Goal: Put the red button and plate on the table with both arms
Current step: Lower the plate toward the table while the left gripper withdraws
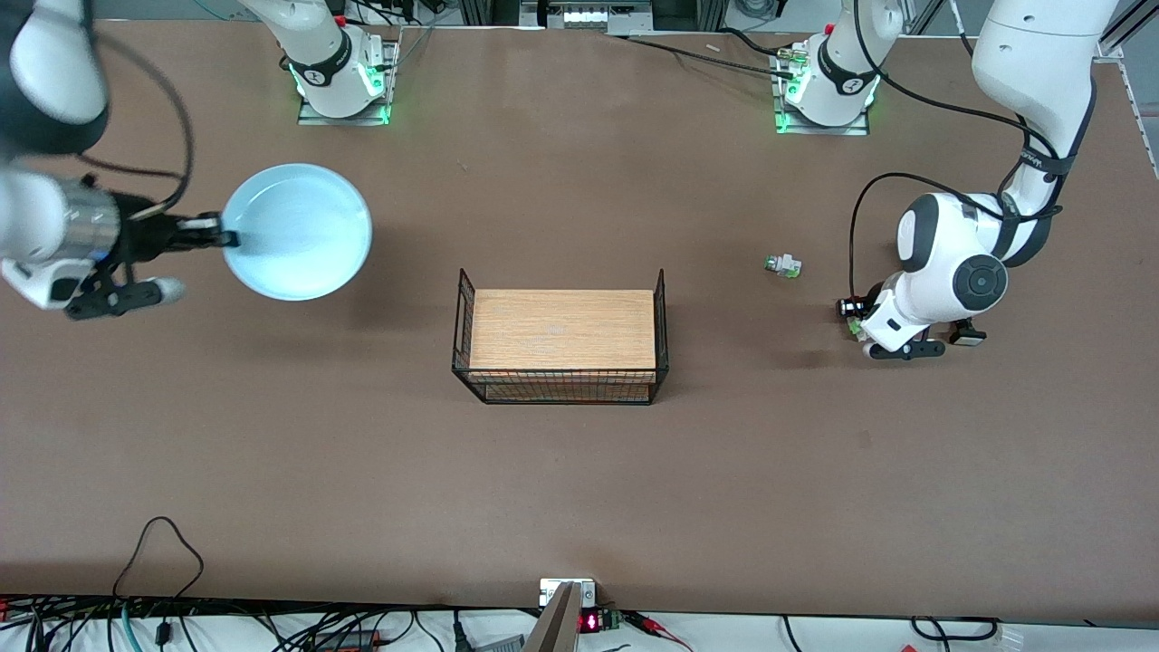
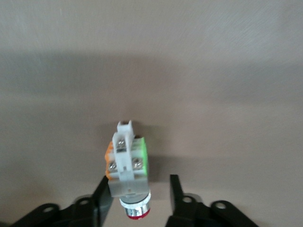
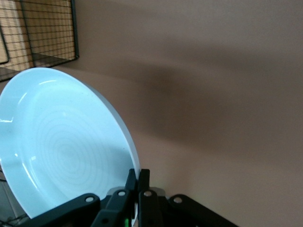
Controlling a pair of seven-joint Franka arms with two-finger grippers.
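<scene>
The red button [image 2: 127,163] lies on the brown table [image 1: 579,471] toward the left arm's end, its dark red cap [image 2: 135,213] pointing at the wrist. My left gripper [image 2: 139,191] is low around it and open: one finger sits against the whitish body, the other stands clear of it. In the front view the left hand [image 1: 914,312] hides most of the button [image 1: 851,312]. The light blue plate [image 1: 297,231] hangs tilted over the table at the right arm's end. My right gripper [image 3: 138,178] is shut on the plate's [image 3: 61,146] rim.
A black wire rack with a wood top [image 1: 561,330] stands mid-table. A similar whitish part with a green cap [image 1: 783,265] lies between the rack and the left hand. Cables run along the table's near edge [image 1: 163,543].
</scene>
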